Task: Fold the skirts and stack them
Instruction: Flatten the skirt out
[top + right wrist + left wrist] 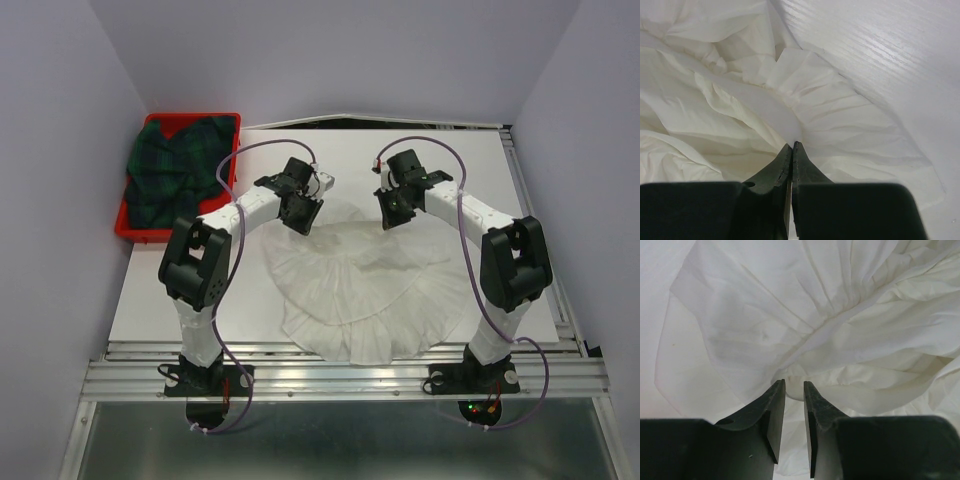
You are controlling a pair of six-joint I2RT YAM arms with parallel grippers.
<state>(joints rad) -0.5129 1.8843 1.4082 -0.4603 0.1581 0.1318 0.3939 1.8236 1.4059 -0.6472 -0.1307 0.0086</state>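
Note:
The white ruffled skirt (360,290) lies spread on the table, its round hem toward the arms' bases. My left gripper (300,213) is at its far left edge. In the left wrist view the jaws (794,385) stand a narrow gap apart with a bunched fold of the white skirt (790,330) between the tips. My right gripper (390,211) is at the far right edge, and its jaws (792,146) are closed tight on the thin cloth (740,110). The plaid skirt (175,168) lies crumpled in the red tray.
The red tray (128,229) sits at the far left, on the white board. The white table board (480,170) shows bare beyond and to the right of the skirt. Grey walls close in on both sides.

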